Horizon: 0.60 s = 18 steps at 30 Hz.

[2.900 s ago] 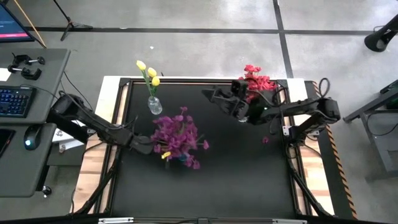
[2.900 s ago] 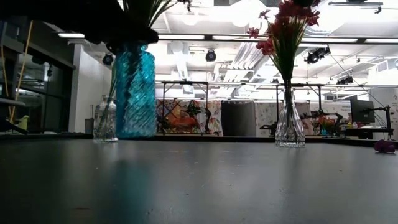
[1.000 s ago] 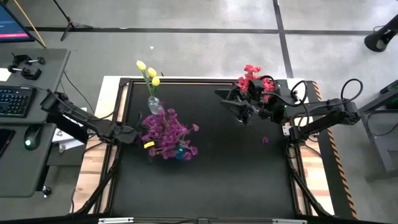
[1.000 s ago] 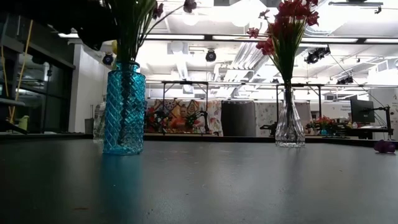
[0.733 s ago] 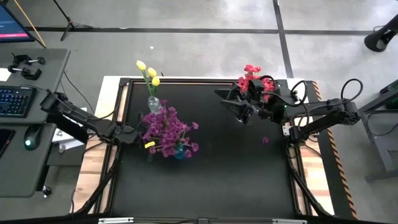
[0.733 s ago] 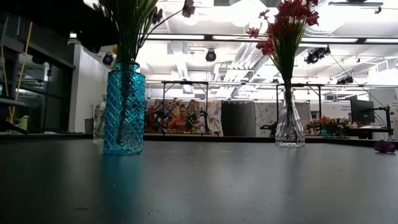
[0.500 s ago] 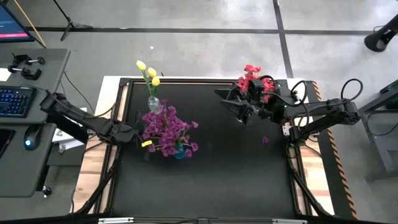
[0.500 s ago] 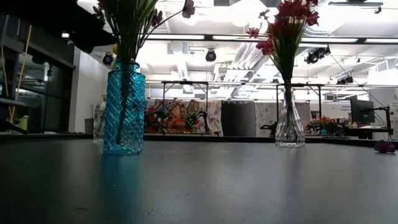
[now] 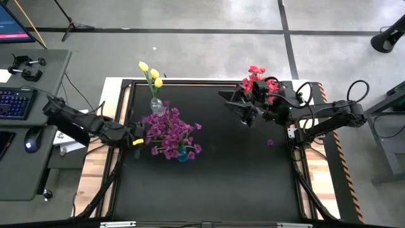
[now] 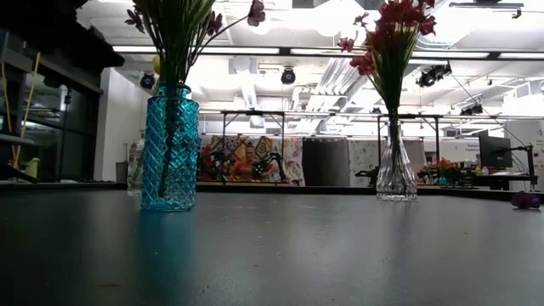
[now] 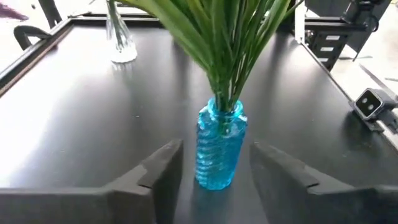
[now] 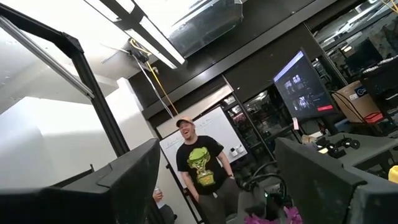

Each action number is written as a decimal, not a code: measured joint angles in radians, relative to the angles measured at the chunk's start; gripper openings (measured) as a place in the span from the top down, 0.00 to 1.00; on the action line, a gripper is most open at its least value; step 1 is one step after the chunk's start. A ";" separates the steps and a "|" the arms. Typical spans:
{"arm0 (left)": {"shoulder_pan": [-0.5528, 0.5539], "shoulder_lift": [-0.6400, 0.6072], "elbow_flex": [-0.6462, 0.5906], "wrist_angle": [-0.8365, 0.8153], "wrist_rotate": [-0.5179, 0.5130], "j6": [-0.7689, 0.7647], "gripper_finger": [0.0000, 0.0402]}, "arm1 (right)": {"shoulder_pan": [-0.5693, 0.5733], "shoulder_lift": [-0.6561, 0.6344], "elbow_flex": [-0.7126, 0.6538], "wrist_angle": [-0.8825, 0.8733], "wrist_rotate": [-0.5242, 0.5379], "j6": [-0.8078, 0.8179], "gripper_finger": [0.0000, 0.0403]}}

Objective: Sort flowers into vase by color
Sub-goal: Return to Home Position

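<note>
A blue ribbed vase [image 11: 221,149] stands on its base on the black table and holds purple flowers [image 9: 169,134] on green stems. My left gripper [image 9: 134,139] is open, level with the vase and a little to its left, nothing between its fingers. A small clear vase [image 9: 157,106] with yellow flowers [image 9: 150,71] stands at the far left. A clear vase [image 10: 396,170] with red flowers [image 9: 259,79] stands at the far right. My right gripper [image 9: 240,109] hovers open beside it, tipped upward and holding nothing.
One loose purple bloom [image 9: 270,142] lies on the table near the right edge. A raised frame [image 9: 120,114] runs round the table. The near half of the table is free room. A person [image 12: 202,165] stands in the room beyond the table.
My left gripper has drawn back toward the table's left edge, away from the blue vase. The vase with its purple flowers has been set down upright on the table.
</note>
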 joint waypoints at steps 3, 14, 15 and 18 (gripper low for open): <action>0.000 -0.064 0.000 -0.057 -0.004 0.017 0.69 | 0.000 0.000 0.000 0.000 0.000 0.008 0.24; 0.000 -0.287 -0.101 0.050 -0.006 0.033 0.99 | 0.000 0.000 0.000 -0.009 0.000 0.008 0.24; 0.001 -0.298 -0.136 0.118 -0.007 0.045 0.99 | 0.000 0.000 0.000 -0.013 0.000 0.008 0.24; 0.008 -0.310 -0.254 0.337 -0.007 0.054 1.00 | 0.000 0.000 0.000 -0.029 0.000 0.008 0.24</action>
